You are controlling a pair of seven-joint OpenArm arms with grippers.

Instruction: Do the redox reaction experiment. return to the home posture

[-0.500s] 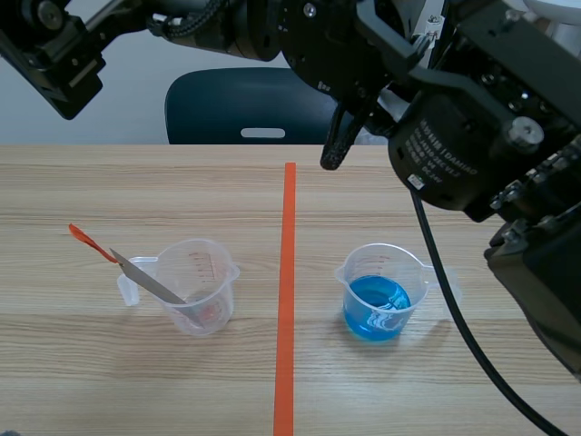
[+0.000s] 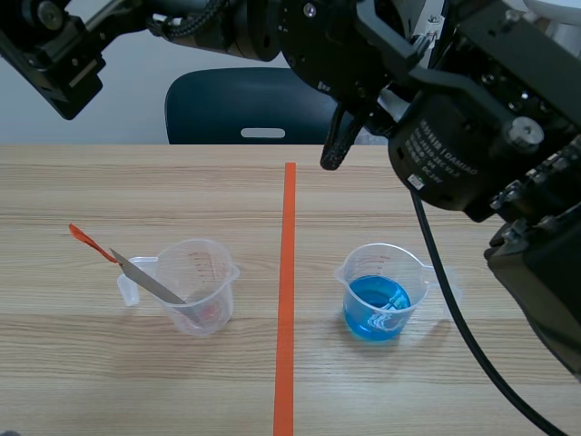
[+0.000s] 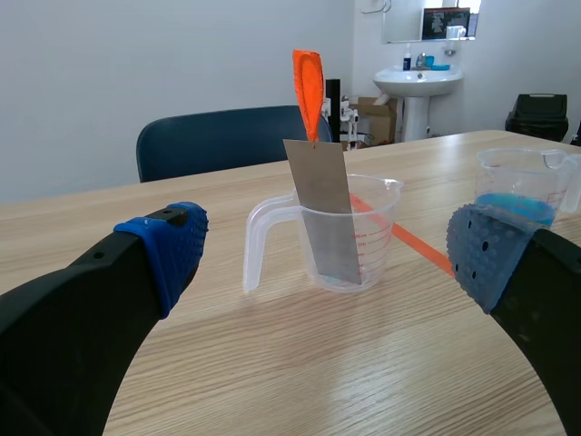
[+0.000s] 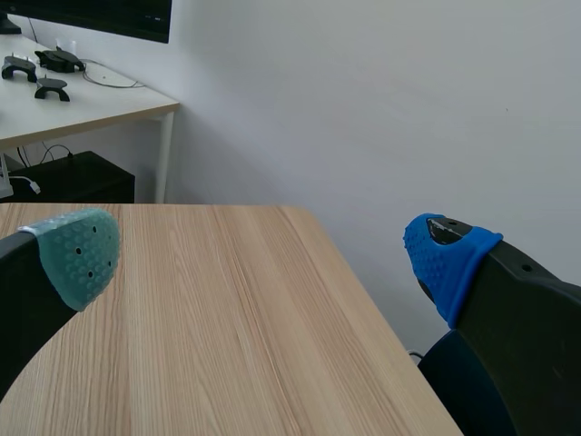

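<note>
Both arms stand, the right gripper raised and the left low, across the far side of the table, clear of the glassware.

**Left gripper**: jaws spread wide, nothing between them. The clear cup lies dead ahead at its 12 o'clock, apart from both pads. The blue-liquid cup sits farther off at about 2 o'clock.

**Right gripper**: jaws even wider, empty. It faces bare tabletop and a wall, with no task item ahead of it.

**Positions, scene view:** The clear cup stands at 8 o'clock from the table's centre. The blue-liquid cup stands at 4 o'clock. The tape line runs 12 to 6 between them, touching neither.

**Strip:** The metal strip stands in the clear cup. Its long axis leans from the cup's floor toward 10 o'clock, and its orange grip overhangs the rim.

**Count:**
- Two cups
- One strip
- One tape line
- One chair at 12 o'clock behind the table
- Two arms

**Assessment:** The bench work is still to be done, and the return to the home posture is also outstanding. The left arm is judged the nearer to the cups. Its retreat should draw back toward 6 o'clock, away from the upright strip, which a sideways sweep could tip.
</note>
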